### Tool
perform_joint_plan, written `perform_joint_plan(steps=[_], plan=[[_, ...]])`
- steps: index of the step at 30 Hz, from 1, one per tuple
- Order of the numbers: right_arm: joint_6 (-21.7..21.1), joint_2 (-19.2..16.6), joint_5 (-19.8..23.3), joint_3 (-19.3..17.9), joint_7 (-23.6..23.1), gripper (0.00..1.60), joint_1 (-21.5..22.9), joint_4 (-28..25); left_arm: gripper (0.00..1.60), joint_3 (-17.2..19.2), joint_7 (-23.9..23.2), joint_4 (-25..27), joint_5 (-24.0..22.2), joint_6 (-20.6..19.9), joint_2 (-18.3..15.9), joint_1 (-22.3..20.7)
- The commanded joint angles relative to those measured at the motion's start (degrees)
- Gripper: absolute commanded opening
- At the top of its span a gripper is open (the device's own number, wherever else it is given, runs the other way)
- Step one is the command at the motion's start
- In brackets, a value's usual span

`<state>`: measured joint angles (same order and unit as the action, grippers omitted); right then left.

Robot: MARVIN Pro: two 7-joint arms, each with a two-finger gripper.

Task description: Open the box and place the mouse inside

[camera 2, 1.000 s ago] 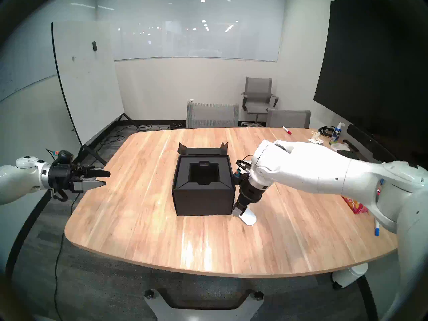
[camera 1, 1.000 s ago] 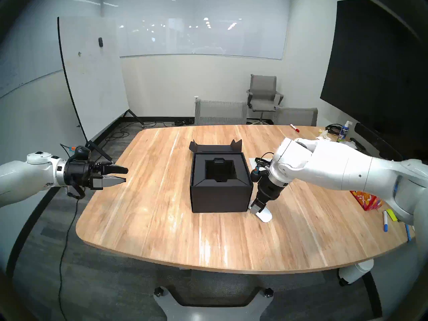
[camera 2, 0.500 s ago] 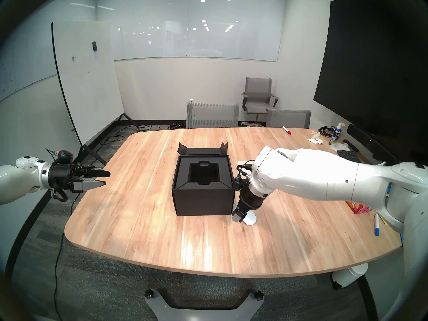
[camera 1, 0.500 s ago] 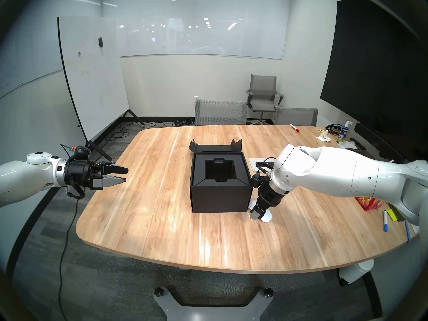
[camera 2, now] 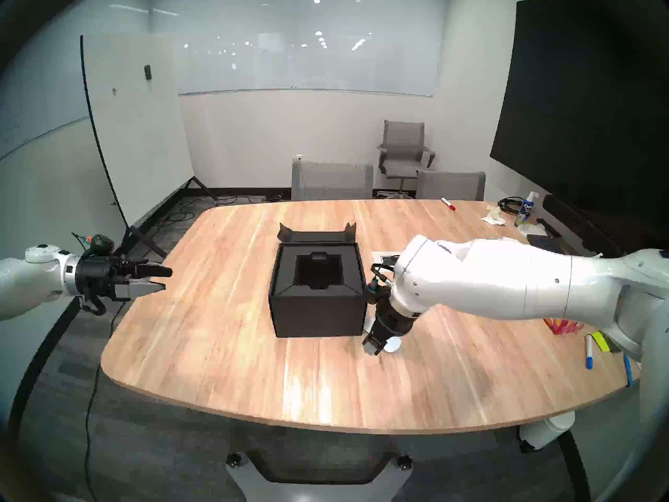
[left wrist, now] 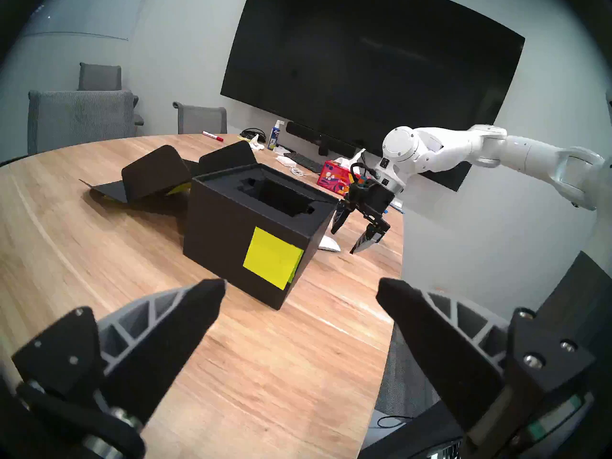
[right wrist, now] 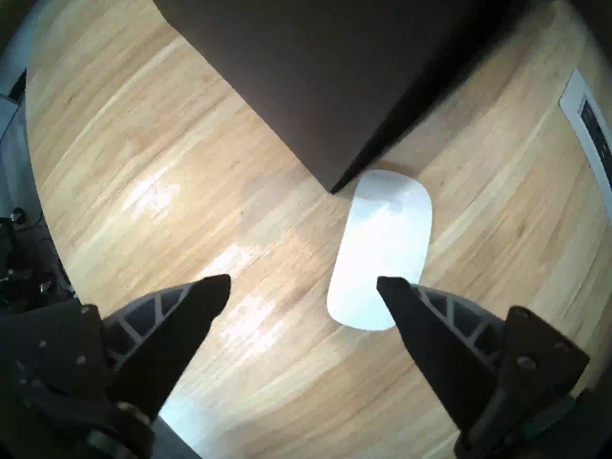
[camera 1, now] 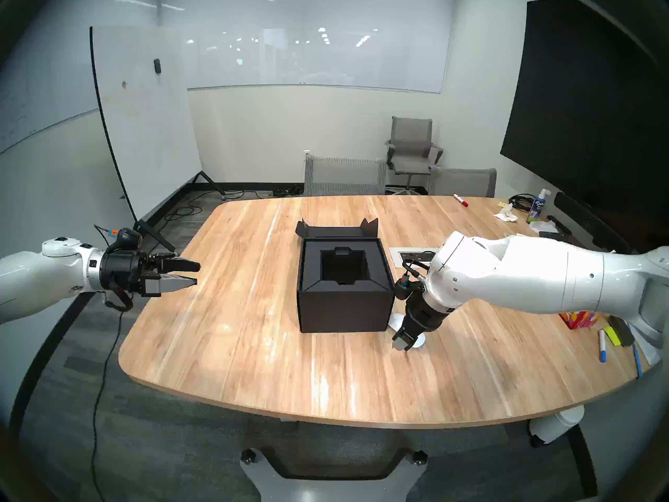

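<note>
The mouse (right wrist: 381, 249) lies flat on the table (camera 1: 253, 345), one end just beside the near right corner of the open box (camera 1: 344, 294). The right gripper (right wrist: 303, 282) hangs over it with jaws spread and empty, off-centre: one finger (right wrist: 414, 302) is over the mouse, the other over bare wood. Closing here would likely skid the slick shell against the box. The left gripper (camera 1: 195, 273) is open, well apart. In the head views the right gripper hides most of the mouse.

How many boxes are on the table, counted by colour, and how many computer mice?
black box: 1
red tissue box: 1
white mouse: 1
Total: 3
</note>
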<state>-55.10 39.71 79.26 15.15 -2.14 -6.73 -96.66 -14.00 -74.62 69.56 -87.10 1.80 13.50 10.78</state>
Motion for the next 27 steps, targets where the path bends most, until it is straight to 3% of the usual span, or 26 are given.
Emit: perform_joint_plan(steps=[1, 16, 27], plan=[[0.1, -0.9, 5.2, 0.4, 6.8, 1.60, 3.1, -2.3, 1.60, 0.6, 0.0, 0.1, -0.5, 0.0, 0.1, -0.7], [1.6, -4.7, 10.4, -0.6, 22.0, 1.60, -0.3, -8.3, 1.60, 0.6, 0.0, 0.1, -0.5, -0.1, 0.1, -0.7], [8.0, -6.8, 8.2, -0.2, 24.7, 1.60, -2.5, -10.2, 1.60, 0.6, 0.0, 0.1, -0.5, -0.1, 0.1, -0.7]])
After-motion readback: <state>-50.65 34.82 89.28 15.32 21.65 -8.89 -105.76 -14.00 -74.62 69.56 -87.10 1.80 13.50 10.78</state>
